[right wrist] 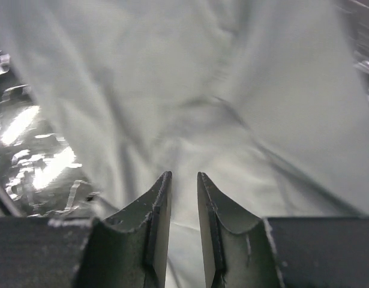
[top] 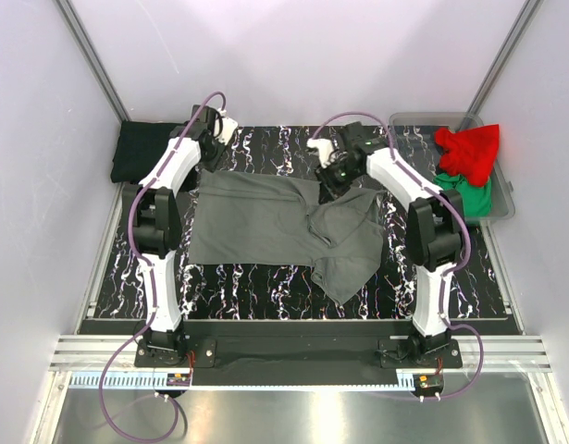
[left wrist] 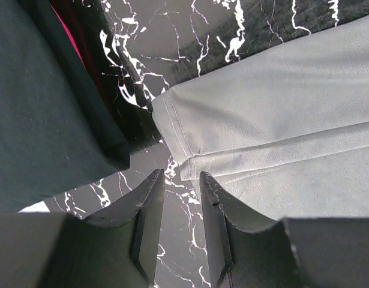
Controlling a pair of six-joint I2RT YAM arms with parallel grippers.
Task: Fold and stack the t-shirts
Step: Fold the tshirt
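Note:
The large dark grey t-shirt [top: 275, 222] lies spread on the black marbled mat, flat on the left and rumpled on the right. My left gripper [top: 213, 153] hovers at the shirt's far left corner. In the left wrist view its jaws [left wrist: 181, 176] stand slightly apart and empty, with the hemmed corner of the shirt [left wrist: 280, 120] just ahead. My right gripper [top: 335, 176] is over the shirt's far right part. In the right wrist view it [right wrist: 183, 175] is slightly open with only grey cloth [right wrist: 190, 78] below it.
A folded black t-shirt [top: 145, 151] lies at the far left, also in the left wrist view [left wrist: 40, 108] with a red edge beneath. The clear grey bin [top: 423, 120] at the far right holds a red shirt [top: 469, 148] and a green shirt [top: 474, 194]. White walls enclose the table.

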